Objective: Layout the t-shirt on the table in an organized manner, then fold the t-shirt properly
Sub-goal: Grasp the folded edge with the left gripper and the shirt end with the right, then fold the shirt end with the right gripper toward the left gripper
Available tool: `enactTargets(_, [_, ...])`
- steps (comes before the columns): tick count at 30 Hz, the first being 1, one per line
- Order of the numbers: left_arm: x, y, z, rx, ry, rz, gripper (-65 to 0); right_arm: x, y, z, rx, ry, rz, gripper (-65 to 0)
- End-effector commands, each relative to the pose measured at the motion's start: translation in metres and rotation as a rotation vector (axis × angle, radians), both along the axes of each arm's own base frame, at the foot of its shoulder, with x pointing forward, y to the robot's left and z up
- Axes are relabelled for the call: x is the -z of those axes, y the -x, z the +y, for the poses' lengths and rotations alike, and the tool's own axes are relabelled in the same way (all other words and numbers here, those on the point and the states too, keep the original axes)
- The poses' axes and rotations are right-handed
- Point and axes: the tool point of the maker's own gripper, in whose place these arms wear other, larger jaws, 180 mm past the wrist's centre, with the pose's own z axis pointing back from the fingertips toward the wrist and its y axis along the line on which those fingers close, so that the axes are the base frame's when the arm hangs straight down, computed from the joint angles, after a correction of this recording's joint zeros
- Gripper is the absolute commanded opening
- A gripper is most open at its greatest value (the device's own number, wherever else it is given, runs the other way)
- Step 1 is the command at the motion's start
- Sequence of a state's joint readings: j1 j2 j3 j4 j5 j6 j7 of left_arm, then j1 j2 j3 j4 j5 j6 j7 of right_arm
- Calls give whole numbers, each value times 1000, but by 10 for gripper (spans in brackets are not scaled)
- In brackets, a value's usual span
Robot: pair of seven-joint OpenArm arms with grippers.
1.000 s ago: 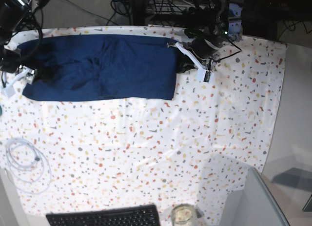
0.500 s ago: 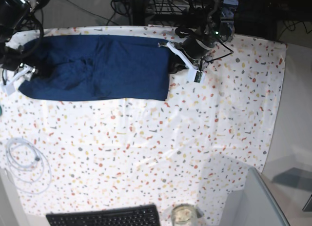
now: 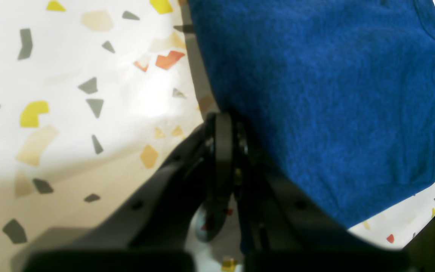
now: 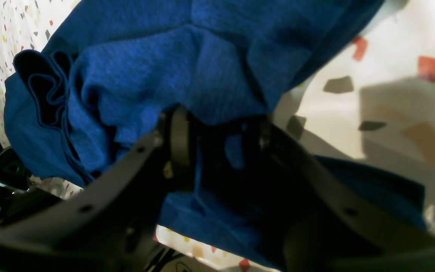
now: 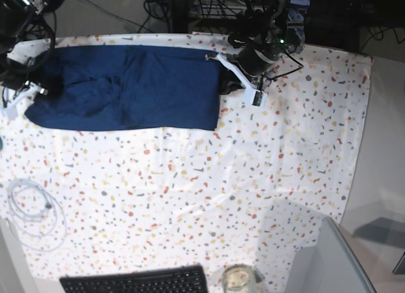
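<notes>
At the near edge of the table (image 5: 209, 198), a black keyboard (image 5: 136, 281) and a glass jar (image 5: 238, 279) are seen, with a coiled white cable (image 5: 31, 211) to the left in the base view. Farther back, the t-shirt (image 5: 126, 87) is laid as a long dark blue band across the far part of the speckled cloth, its lower edge roughly straight and its left end rumpled.

The left gripper (image 5: 223, 85) is found at the right end of the band in the base view. In the left wrist view the left gripper (image 3: 227, 124) is seen with its jaws pressed together, and the blue fabric (image 3: 327, 98) is met at the tips; the edge of the t-shirt appears to be pinched there, though the contact itself is partly hidden.

The right gripper (image 5: 39, 90) is placed at the opposite, left end. In the right wrist view, folds of the t-shirt (image 4: 157, 68) are bunched between and over the fingers (image 4: 179, 147) of the right gripper (image 4: 217, 143). The jaws are partly apart with cloth inside; whether it is firmly clamped cannot be told.
</notes>
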State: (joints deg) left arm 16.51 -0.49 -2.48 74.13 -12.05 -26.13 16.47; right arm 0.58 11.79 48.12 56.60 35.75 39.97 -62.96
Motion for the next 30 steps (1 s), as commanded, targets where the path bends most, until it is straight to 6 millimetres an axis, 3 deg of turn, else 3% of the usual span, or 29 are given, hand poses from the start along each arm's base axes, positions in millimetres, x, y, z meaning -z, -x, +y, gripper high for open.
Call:
enactTargets(1, [3,5,0,18,-11,18,-650,-6,-8,-6,0,13,-21,-513])
enactTargets(4, [3,5,0,18,-11,18,-650,-6,-8,-6,0,13,-23,-648])
enactTargets(10, [3,5,0,18,-11,18,-650,-10,-14,-5,-18,19,-29,-650])
enactTargets(15, [2,5,-2,21,-10,16,-650,-30,-21,3,-163,112,-45,-650])
enactTargets(23, [1,5,-5,29,-6,14,-650,-51,-18,57,-335,141,-51,-650])
enactTargets(26, [1,5,-5,29,-6,14,-650,-57,-10,70,-361,148,-49,-650])
enactTargets(30, [1,5,-5,29,-6,14,-650,-70,-16,87,-360,157,-107,-650])
